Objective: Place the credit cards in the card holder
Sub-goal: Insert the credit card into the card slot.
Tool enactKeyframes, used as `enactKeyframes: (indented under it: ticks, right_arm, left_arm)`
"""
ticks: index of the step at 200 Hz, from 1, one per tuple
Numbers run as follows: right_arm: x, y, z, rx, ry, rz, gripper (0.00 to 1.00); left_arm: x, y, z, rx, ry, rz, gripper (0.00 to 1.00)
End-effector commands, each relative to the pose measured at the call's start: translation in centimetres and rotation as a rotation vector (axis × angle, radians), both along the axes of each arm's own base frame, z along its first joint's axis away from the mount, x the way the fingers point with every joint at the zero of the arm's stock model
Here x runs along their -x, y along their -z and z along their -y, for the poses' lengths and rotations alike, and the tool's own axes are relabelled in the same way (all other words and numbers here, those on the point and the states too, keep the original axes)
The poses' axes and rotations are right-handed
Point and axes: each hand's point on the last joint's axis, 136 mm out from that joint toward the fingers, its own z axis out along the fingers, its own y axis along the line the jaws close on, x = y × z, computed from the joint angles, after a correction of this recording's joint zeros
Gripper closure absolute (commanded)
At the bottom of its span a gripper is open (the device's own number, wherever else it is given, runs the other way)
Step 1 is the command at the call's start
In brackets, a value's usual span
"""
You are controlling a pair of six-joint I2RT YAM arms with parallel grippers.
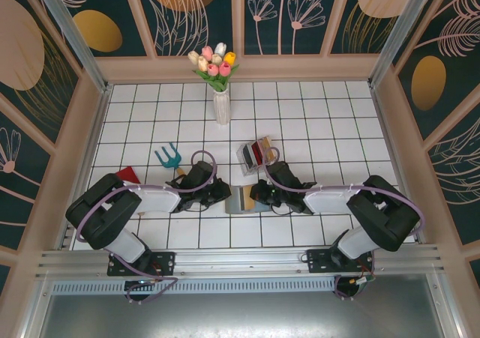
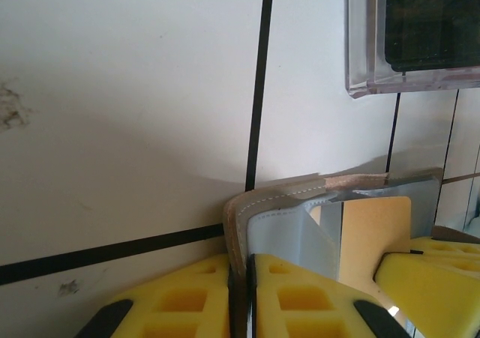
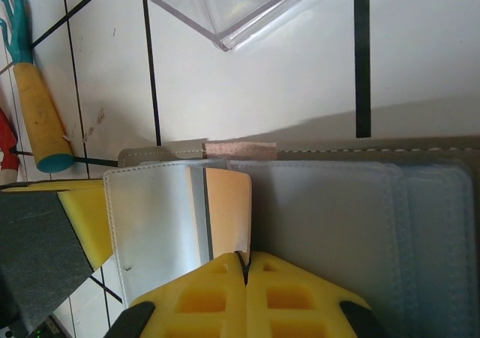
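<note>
The grey card holder (image 1: 241, 200) lies open between both grippers at the table's front centre. My left gripper (image 2: 241, 293) is opening slightly around the edge of its grey and tan cover (image 2: 238, 225), with that flap still between its fingers. My right gripper (image 3: 246, 267) is shut on a tan credit card (image 3: 227, 203), which lies face up, partly in the card holder's clear pocket. The same tan card (image 2: 375, 225) shows past the flap in the left wrist view. Red and dark credit cards (image 1: 259, 152) stand in a clear rack just behind.
The clear plastic rack (image 1: 253, 155) stands close behind the wallet, its corner (image 3: 225, 12) near my right fingers. A teal toy rake (image 1: 169, 158) and a red object (image 1: 127, 174) lie at the left. A white vase of tulips (image 1: 220, 102) stands further back.
</note>
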Motion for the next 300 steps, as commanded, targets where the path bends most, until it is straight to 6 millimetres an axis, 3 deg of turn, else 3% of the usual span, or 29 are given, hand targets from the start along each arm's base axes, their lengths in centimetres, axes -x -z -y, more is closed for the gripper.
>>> enactKeyframes:
  ticks: [1, 40, 70, 115, 164, 224, 251, 300]
  right_arm:
    - [1.4, 2.5, 1.9, 0.096, 0.021, -0.067, 1.00]
    - [1.6, 3.1, 1.8, 0.107, 0.014, -0.090, 1.00]
    - [1.5, 3.0, 1.4, 0.101, 0.002, -0.093, 1.00]
    - [1.5, 1.8, -1.5, 0.032, -0.065, -0.080, 0.98]
    - [1.1, 1.7, -3.4, 0.016, -0.072, -0.094, 0.95]
    - [0.8, 0.5, -0.5, 0.147, -0.024, -0.051, 0.71]
    - [1.0, 0.5, -0.1, 0.162, -0.026, -0.053, 0.72]
    - [1.4, 0.5, -3.2, 0.074, -0.123, -0.078, 0.88]
  left_arm:
    - [1.6, 2.2, -2.3, -0.113, -0.019, -0.060, 0.81]
    - [2.0, 1.5, -3.7, -0.149, -0.040, -0.041, 0.82]
    - [2.4, 1.5, -3.3, -0.103, -0.025, -0.036, 0.87]
    - [2.5, 2.0, -1.7, -0.044, 0.005, -0.062, 0.93]
    - [2.4, 2.3, -1.9, -0.061, 0.000, -0.070, 0.95]
    - [2.7, 2.8, -2.4, -0.090, -0.001, -0.078, 0.97]
    - [2.6, 2.9, -2.4, -0.092, 0.000, -0.078, 0.97]
    - [2.4, 2.6, -2.0, -0.083, 0.011, -0.072, 0.97]
